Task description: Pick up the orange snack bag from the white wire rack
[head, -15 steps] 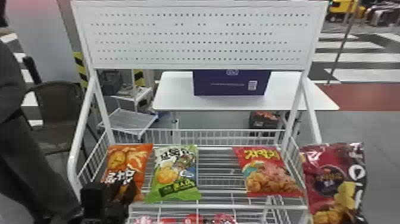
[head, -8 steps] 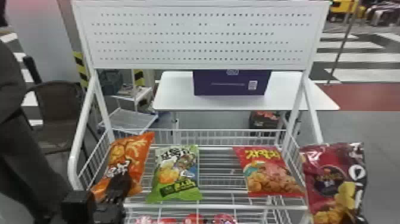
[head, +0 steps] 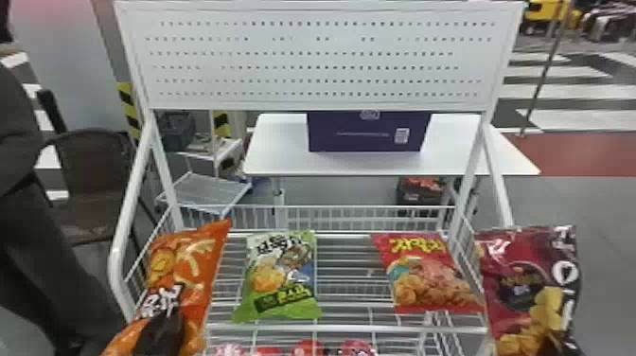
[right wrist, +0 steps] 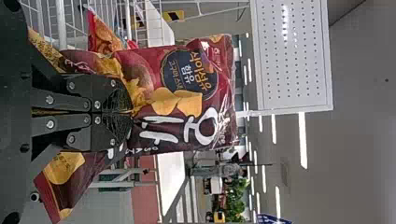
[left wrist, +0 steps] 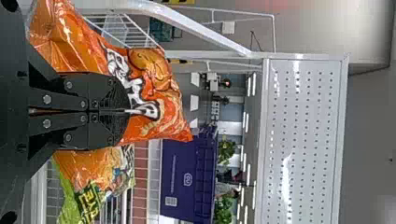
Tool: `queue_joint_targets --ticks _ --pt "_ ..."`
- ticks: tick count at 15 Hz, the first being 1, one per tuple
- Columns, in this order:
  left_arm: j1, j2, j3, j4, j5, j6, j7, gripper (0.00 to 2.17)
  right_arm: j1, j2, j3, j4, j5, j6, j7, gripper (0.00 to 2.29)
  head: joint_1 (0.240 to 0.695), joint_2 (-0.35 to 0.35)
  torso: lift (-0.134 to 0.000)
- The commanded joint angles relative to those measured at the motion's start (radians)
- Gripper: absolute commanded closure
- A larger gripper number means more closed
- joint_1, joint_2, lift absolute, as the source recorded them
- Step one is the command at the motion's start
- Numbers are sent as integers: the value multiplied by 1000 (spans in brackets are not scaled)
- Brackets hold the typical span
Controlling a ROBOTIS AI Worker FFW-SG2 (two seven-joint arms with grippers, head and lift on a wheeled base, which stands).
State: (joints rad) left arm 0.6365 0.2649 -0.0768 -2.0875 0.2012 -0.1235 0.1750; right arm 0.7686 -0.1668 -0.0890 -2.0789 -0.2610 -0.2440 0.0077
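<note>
Your left hand is low on the head view's left side, its flat black fingers pressed together; your right hand is low on the right, fingers likewise together.

Glossy orange plastic bag; smooth white metal rack.

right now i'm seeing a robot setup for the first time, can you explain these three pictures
This is a two-armed robot. One picture looks forward and down from its head; the other two come from its wrists and are turned sideways. The left gripper has its black fingers closed on the orange snack bag, at the left end of the white wire rack. The right gripper holds a dark red bag at the right end. Between them, a green bag and a pinkish red bag lie on the rack.
</note>
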Motion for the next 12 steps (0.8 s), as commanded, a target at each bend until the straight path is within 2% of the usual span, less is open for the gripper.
queue_joint_targets --ticks 1,12 --pt "49 10 12 -14 0 -15 0 2128 0 1 0 -1 -1 -2 0 2105 499 0 0" --pt "91 17 26 -37 4 -43 0 2128 3 1 0 -1 -4 -2 5 2105 499 0 0"
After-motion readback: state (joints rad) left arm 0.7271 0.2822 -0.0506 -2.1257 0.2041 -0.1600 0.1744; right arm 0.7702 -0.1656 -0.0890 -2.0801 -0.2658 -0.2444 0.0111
